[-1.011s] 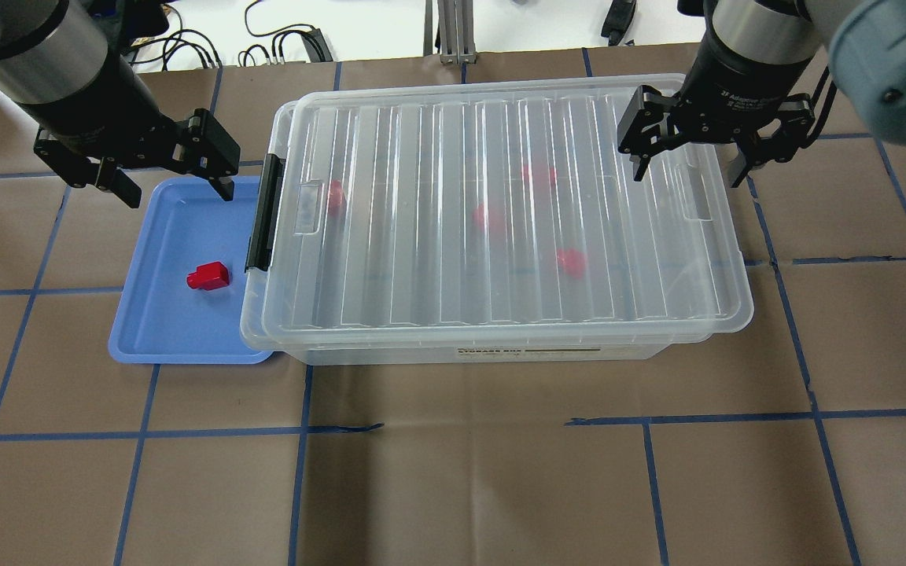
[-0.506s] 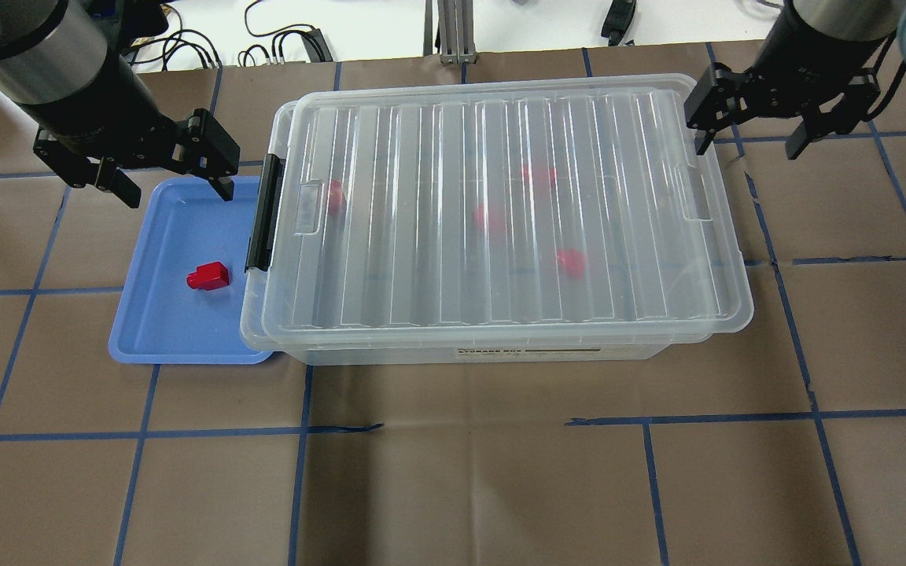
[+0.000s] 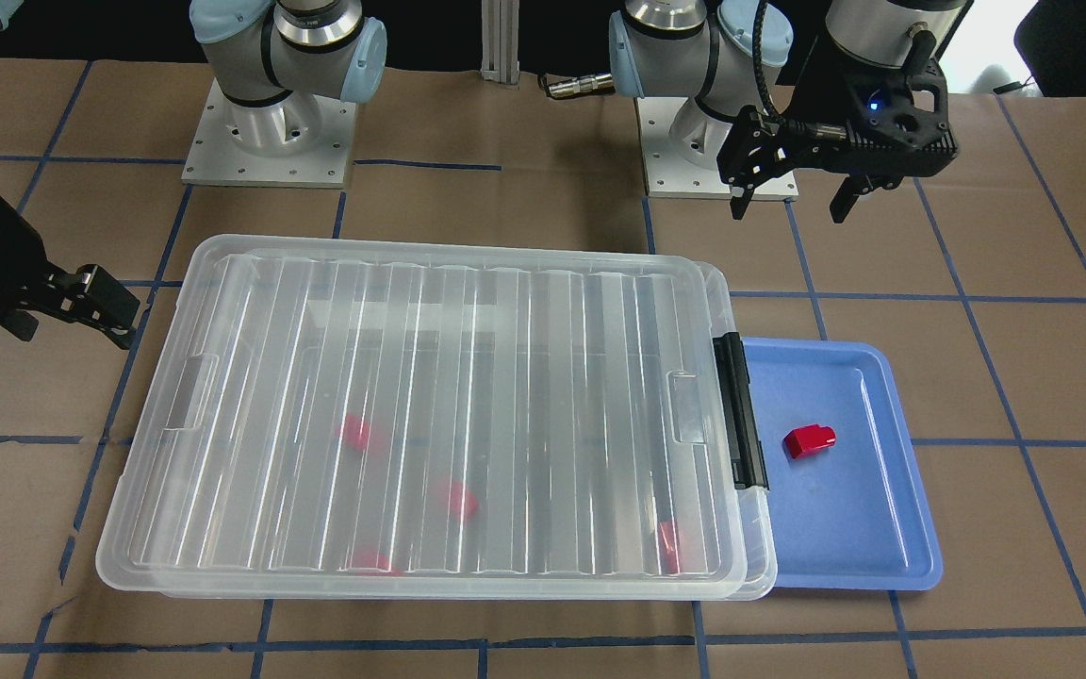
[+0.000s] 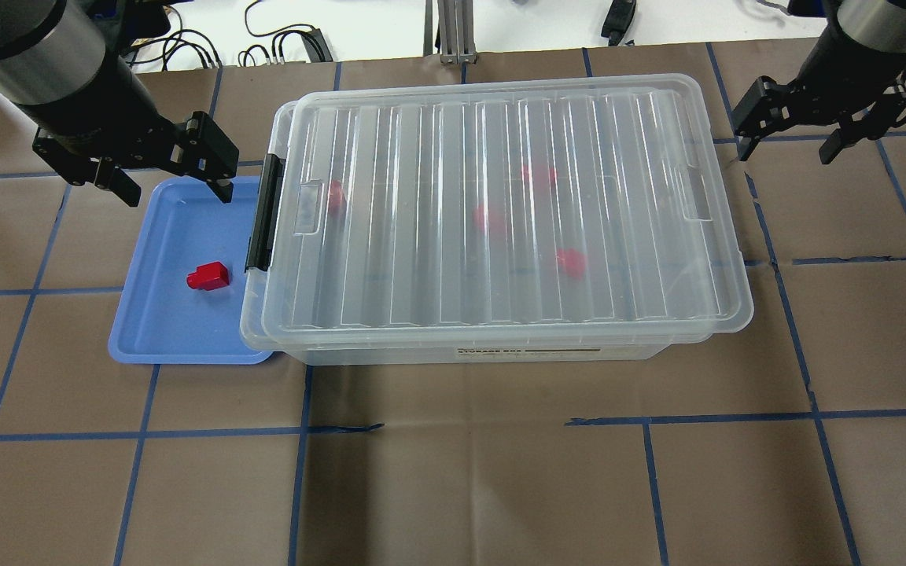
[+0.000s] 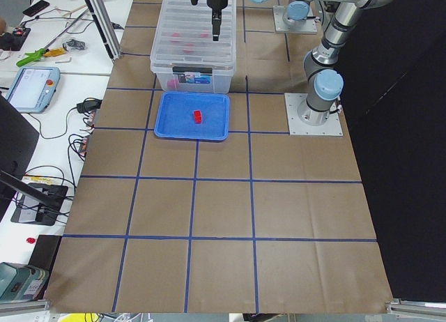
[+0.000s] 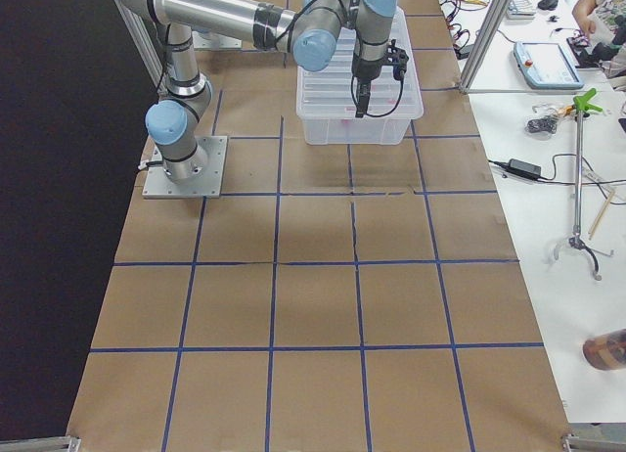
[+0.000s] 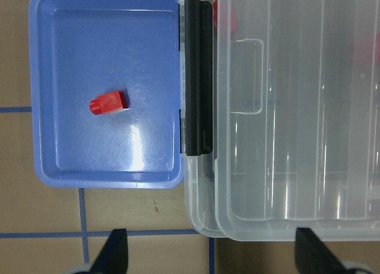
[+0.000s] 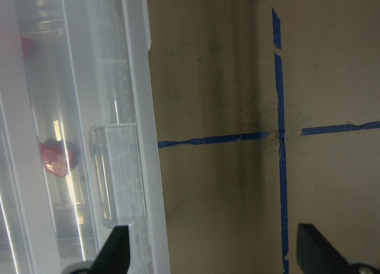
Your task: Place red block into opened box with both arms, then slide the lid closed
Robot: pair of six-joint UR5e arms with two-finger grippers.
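Left fingers (image 4: 213,153) spread wide with nothing between them, hanging above the far rim of the blue tray (image 4: 146,330), close by the black clip bar (image 4: 263,212). Right fingers (image 4: 752,114) spread too, and empty, out over bare counter (image 4: 461,472) toward its far right corner, just off the box's right short end.

And there's the red block (image 4: 208,276), alone on the tray floor, nearer the clip side and apart from the rim. The box (image 4: 500,350) sits along the middle of the counter's far edge, with the tray tucked against its left end. The lid (image 4: 421,299) lies over almost the whole opening, shifted a touch to the right, so a sliver of box rim shows by the clip. Four more red pieces (image 4: 571,262) show blurred through the plastic.

My read: with the lid covering, this block has no way in, so the lid needs drawing aside first. That looks like the right fingers' job. They should catch the raised tab at their end and pull flat along the long sides, so the lid neither skews nor lifts. The left fingers should drop straight down and straddle the block's boxy body, not the stub. They'll want to avoid the clip bar and the tray rim.
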